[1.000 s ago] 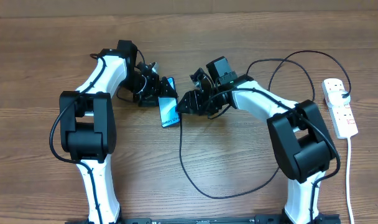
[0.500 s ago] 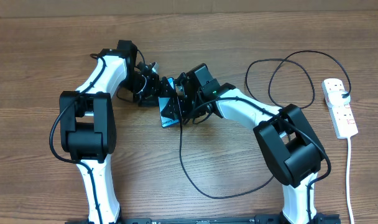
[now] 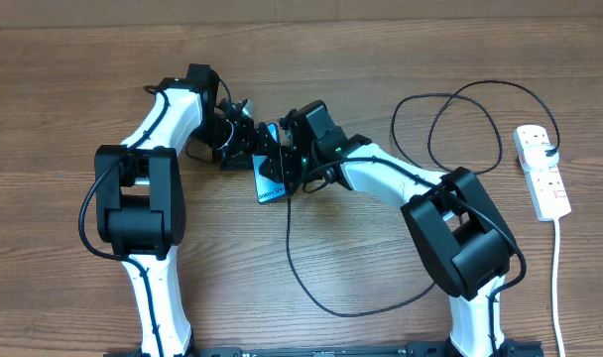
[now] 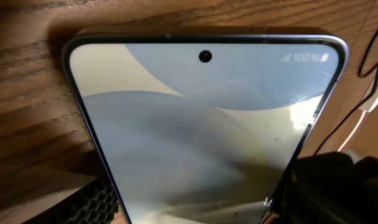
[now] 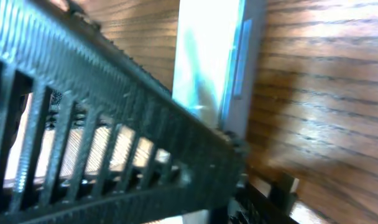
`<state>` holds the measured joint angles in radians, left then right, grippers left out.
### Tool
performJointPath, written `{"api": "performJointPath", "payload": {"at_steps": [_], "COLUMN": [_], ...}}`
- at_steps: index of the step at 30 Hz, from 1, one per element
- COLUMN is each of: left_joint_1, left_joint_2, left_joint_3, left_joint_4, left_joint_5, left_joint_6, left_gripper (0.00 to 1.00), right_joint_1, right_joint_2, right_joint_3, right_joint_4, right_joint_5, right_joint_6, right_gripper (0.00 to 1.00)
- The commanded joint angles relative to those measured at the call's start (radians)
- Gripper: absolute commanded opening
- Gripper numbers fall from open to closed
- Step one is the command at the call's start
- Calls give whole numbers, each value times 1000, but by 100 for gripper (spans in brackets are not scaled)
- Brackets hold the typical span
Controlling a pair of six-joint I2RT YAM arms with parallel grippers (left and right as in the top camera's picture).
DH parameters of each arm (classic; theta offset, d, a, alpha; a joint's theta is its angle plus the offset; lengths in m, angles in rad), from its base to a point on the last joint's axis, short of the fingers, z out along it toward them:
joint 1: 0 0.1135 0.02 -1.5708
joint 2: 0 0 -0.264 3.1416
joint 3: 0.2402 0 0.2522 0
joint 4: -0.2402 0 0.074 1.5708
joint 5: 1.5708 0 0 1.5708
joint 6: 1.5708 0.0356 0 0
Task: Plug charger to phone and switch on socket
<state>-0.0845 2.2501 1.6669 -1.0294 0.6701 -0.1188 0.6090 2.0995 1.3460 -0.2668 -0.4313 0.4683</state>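
The phone (image 3: pixel 269 178) lies lit on the wooden table, and its screen (image 4: pixel 201 124) fills the left wrist view. My left gripper (image 3: pixel 248 147) is part open at the phone's sides, a pad (image 4: pixel 96 202) at each edge. My right gripper (image 3: pixel 288 163) hangs over the phone's right side, close against it. In the blurred right wrist view a black ribbed finger (image 5: pixel 102 106) crosses in front of the phone's edge (image 5: pixel 207 56); the jaws' state does not show. The charger's thin black cable (image 3: pixel 311 293) loops from the phone's lower end to the white socket (image 3: pixel 542 183). Its connector tip is hidden.
The charger's cable makes a second loop (image 3: pixel 465 119) at the back right, and its plug (image 3: pixel 550 152) sits in the socket's far end. The socket's white lead (image 3: pixel 557 288) runs down to the table's front edge. Both arm bases stand at the front.
My right arm has swung left, from beside the phone to right over it. The phone and the left gripper have not moved.
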Motion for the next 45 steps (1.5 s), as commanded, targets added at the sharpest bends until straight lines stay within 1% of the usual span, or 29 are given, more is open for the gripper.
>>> {"api": "performJointPath", "payload": {"at_steps": [1, 6, 11, 17, 19, 20, 21, 22, 25, 27, 39, 45], "left_joint_1": [-1, -1, -1, -1, -1, -1, -1, -1, -1, -1, -1, -1], "left_joint_2": [12, 12, 12, 12, 12, 12, 13, 12, 12, 12, 12, 12], "left_joint_3": [-2, -2, -2, -2, -2, -2, -2, -2, -2, -2, -2, -2], "left_joint_4": [-3, -7, -7, -7, -7, -7, -7, -7, -6, -7, -25, -33], "left_joint_5": [37, 37, 37, 36, 36, 36, 36, 36, 33, 29, 29, 29], "left_joint_6": [30, 30, 30, 30, 30, 30, 30, 30, 30, 30, 30, 30], "left_gripper": [73, 73, 74, 74, 75, 76, 79, 81, 91, 100, 100, 100], "right_joint_1": [26, 32, 32, 32, 32, 32, 32, 32, 32, 32, 30, 30], "right_joint_2": [6, 6, 6, 6, 6, 6, 6, 6, 6, 6, 6, 6], "right_joint_3": [-6, -6, -6, -6, -6, -6, -6, -6, -6, -6, -6, -6], "right_joint_4": [1, -20, -22, -9, -7, -7, -7, -7, -7, -7, -26, -26], "right_joint_5": [43, 50, 83, 102, 102, 102, 101, 101, 101, 101, 96, 37], "right_joint_6": [11, 11, 11, 11, 11, 11, 11, 11, 11, 11, 11, 11], "right_gripper": [45, 36, 32, 24, 17, 12, 6, 4, 4, 4, 4, 4]}}
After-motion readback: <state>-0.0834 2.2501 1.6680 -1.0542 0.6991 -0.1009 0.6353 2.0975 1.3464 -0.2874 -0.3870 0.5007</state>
